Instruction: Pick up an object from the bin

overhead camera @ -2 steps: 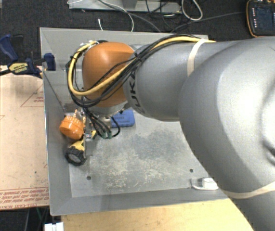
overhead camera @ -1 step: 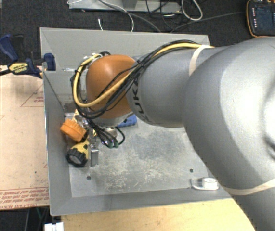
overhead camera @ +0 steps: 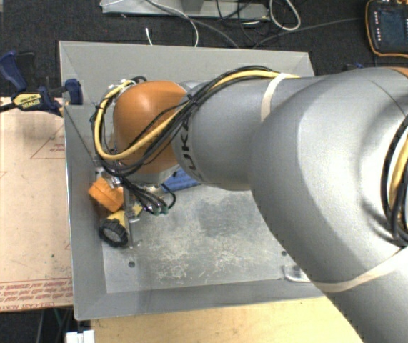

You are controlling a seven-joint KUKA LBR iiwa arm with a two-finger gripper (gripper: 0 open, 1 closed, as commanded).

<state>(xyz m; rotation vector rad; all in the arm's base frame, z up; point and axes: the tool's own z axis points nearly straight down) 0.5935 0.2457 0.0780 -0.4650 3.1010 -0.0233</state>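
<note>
Landmark: the orange block (overhead camera: 103, 194), lying close to the left wall of the bin (overhead camera: 218, 249). Just below the block in the view sits a small black-and-yellow thing (overhead camera: 115, 233); its kind is not discernible. The gripper (overhead camera: 128, 211) stands just right of the block and just above the black-and-yellow thing. Contact with either is not resolvable, so which one is the pick cannot be told. Whether the gripper is spread or closed cannot be told either, as wrist cables mask it. Further right of the block, a blue thing (overhead camera: 183, 183) pokes out from under the arm (overhead camera: 296, 156). Judged risks: closing between two such close neighbours may pinch both or nudge one away. So near the wall, an off-centre grasp may scrape metal or slip on lift.
</note>
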